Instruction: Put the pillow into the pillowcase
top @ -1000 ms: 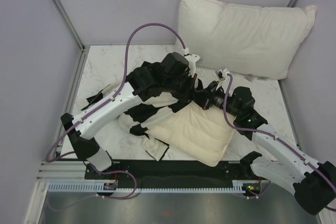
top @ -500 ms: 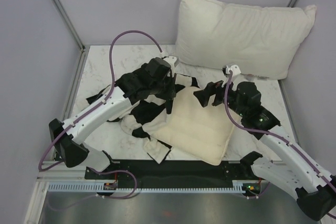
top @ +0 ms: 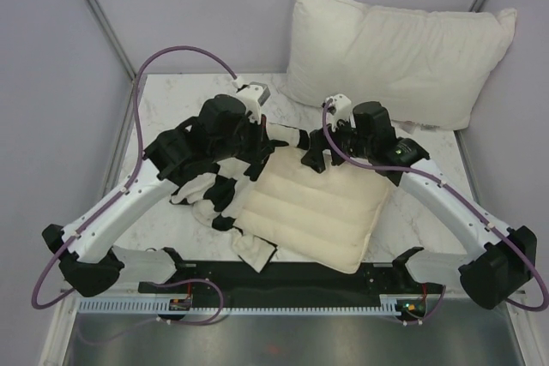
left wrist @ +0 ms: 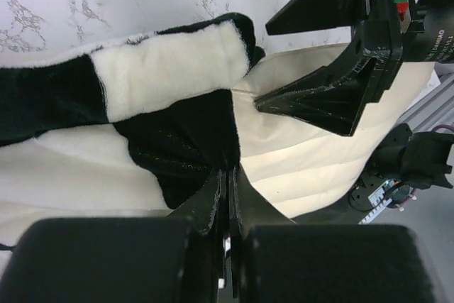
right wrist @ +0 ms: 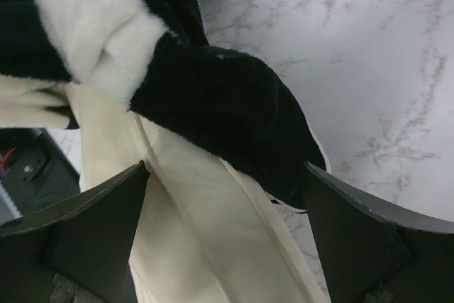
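The cream pillow (top: pixel 317 212) lies flat at the table's front middle, its left edge against the bunched black-and-white checkered pillowcase (top: pixel 210 199). My left gripper (top: pixel 256 167) is shut on a black patch of the pillowcase (left wrist: pixel 184 133) right at the pillow's edge (left wrist: pixel 305 161). The pinch shows at the left gripper (left wrist: pixel 228 172) in the left wrist view. My right gripper (top: pixel 316 150) stands open over the pillow's far left corner. In the right wrist view the right gripper (right wrist: pixel 227 196) straddles the pillow (right wrist: pixel 198 239) and a pillowcase fold (right wrist: pixel 213 97), holding nothing.
A larger puffy white pillow (top: pixel 395 57) leans on the back wall at the right. The marble table (top: pixel 171 109) shows bare at the back left. Frame posts stand at both rear corners, and a cable rail (top: pixel 283 297) runs along the front edge.
My right gripper has opened and stayed over the pillow's far edge. My left arm has drawn back to the left with the pillowcase still pinched, uncovering more of the pillow.
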Motion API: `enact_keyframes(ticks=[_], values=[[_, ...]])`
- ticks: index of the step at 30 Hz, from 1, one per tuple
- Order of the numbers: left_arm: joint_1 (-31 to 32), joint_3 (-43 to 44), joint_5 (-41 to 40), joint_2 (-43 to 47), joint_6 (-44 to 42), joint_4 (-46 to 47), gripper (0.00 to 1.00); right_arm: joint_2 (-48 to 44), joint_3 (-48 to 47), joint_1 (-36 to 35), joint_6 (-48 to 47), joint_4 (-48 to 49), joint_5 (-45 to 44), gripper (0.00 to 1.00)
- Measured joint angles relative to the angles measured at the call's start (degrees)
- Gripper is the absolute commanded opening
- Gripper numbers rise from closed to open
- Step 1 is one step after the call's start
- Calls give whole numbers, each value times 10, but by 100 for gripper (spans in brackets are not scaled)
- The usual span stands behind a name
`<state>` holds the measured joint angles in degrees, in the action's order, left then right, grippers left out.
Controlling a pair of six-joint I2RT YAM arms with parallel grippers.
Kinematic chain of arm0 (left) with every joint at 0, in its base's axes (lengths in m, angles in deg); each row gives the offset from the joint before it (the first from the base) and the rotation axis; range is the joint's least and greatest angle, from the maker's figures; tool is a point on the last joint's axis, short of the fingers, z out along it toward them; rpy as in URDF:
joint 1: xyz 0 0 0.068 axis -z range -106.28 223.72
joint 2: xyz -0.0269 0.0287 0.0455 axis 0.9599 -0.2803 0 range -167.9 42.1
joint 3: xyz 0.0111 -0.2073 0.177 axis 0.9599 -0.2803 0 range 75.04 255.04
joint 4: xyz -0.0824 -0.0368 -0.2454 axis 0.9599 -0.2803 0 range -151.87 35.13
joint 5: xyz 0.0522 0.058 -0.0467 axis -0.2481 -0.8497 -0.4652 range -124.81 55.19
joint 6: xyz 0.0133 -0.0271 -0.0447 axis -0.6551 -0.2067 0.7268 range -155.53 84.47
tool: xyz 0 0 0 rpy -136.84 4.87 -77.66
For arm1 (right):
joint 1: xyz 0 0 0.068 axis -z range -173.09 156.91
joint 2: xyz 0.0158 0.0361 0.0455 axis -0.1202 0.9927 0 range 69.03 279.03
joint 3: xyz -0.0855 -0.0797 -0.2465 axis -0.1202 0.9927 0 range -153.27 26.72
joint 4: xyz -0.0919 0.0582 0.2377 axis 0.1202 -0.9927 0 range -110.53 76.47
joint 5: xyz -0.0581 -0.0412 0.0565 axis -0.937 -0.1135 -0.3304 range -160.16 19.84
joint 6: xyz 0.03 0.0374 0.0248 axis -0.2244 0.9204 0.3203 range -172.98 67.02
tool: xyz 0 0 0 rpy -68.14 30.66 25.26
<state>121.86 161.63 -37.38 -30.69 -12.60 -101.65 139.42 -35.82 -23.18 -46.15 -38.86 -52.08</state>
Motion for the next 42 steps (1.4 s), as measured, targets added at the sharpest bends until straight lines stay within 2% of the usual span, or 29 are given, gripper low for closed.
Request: enact_keyframes(ticks=[5,12,18,20,21,22,24,31,36,40,42], values=[[0,-2,1,33,0,-18,2,-7,2,-6,-11,0,82,94],[0,-11,1,65,0,-33,2,-79,51,-73,-2,14,140,92],[0,-17,5,67,0,-42,2,-111,82,-137,21,20,117,79],[0,-17,10,67,0,-41,2,-94,84,-161,24,23,90,65],[0,-17,15,66,0,-42,2,-81,84,-174,28,25,73,54],[1,-17,17,65,0,-42,2,-68,84,-185,30,28,55,23],[3,-17,20,60,1,-44,2,-48,84,-202,39,34,26,0],[12,-24,31,28,7,-38,2,-36,77,-222,101,47,-59,0],[31,6,31,-32,17,-36,2,-60,54,-224,155,51,-130,0],[74,42,23,-80,35,-24,2,-92,57,-199,206,53,-186,0],[94,48,20,-85,47,-15,2,-119,93,-172,235,87,-202,0]])
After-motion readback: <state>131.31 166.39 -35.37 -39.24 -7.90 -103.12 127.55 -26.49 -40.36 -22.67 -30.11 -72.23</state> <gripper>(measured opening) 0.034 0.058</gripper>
